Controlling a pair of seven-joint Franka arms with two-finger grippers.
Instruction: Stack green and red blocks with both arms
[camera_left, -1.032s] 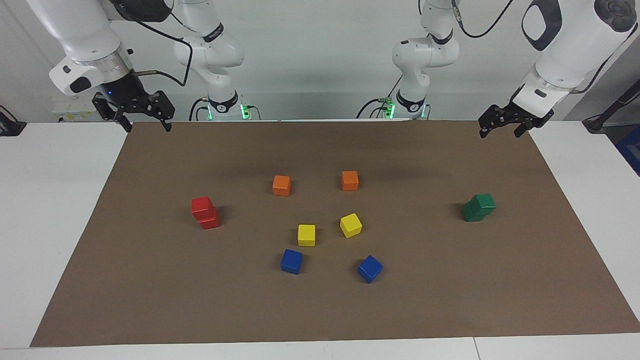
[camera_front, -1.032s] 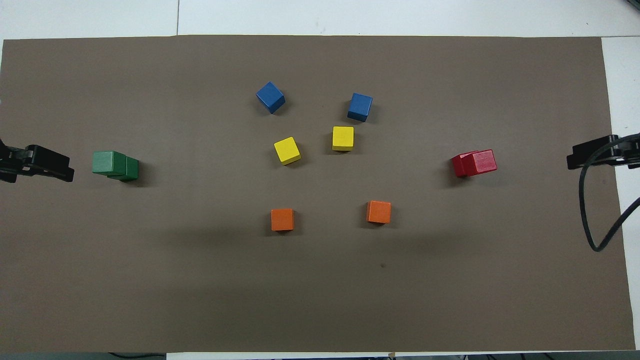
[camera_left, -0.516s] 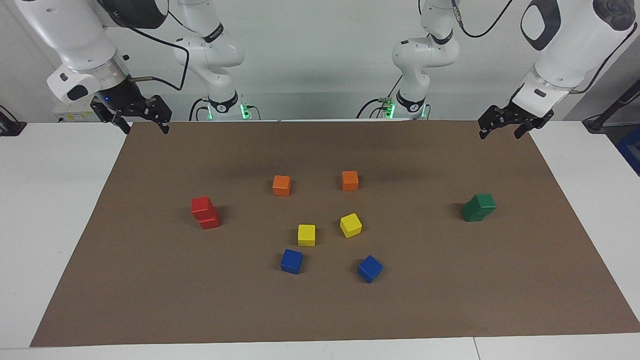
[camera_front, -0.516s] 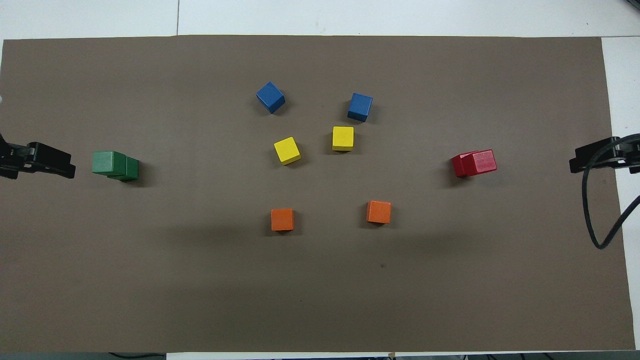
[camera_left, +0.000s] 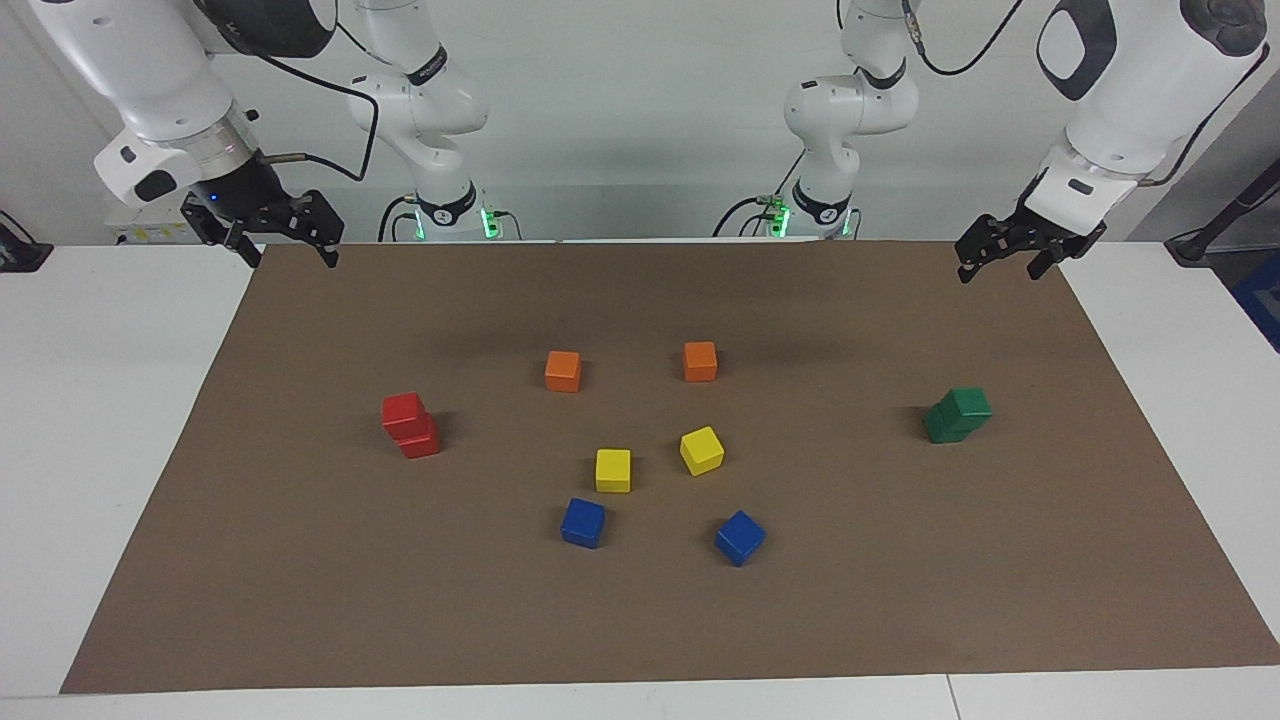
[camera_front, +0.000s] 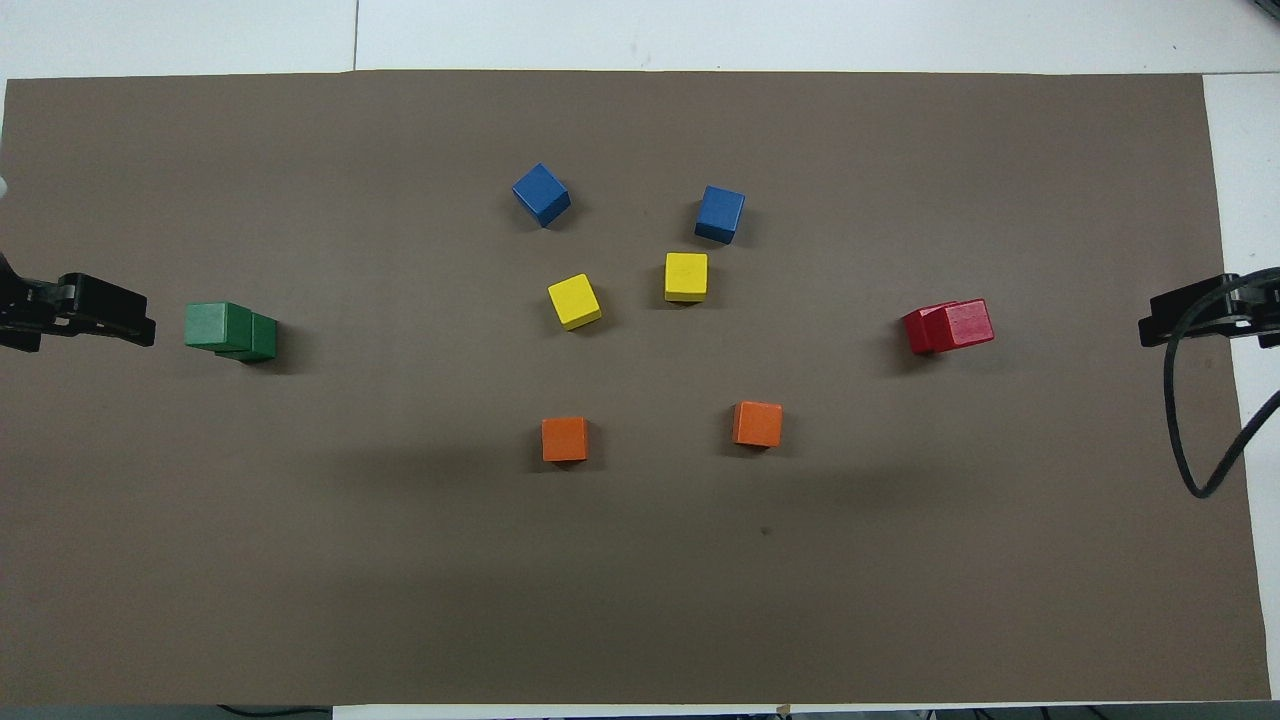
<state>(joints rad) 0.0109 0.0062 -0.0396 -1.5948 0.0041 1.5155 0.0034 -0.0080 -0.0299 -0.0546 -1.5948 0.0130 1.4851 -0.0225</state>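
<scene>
On the white worktop (camera_left: 100, 400) lies a large brown paper mat (camera_left: 660, 620) that carries ten small matte cubes. Toward the right arm's end, the two bright red cubes (camera_left: 410, 425) stand as a stack of two, the upper one twisted and shifted a little off the lower one. Toward the left arm's end, the two dark green cubes (camera_left: 958, 415) are likewise stacked, the top cube offset from the one under it. Between the two stacks, in the middle of the mat, sit two orange cubes (camera_left: 563, 370) nearest the robots, two yellow cubes (camera_left: 613, 470) farther out, and two blue cubes (camera_left: 583, 522) farthest of all, each cube apart from the others. The left arm's black two-finger hand (camera_left: 1003, 256) hangs in the air over the middle of the mat's short edge at its own end, jaws spread wide and holding nothing. The right arm's black two-finger hand (camera_left: 290, 248) hangs over the middle of the mat's short edge at its end, jaws also wide apart and empty. Both hands are well apart from the stacks.
</scene>
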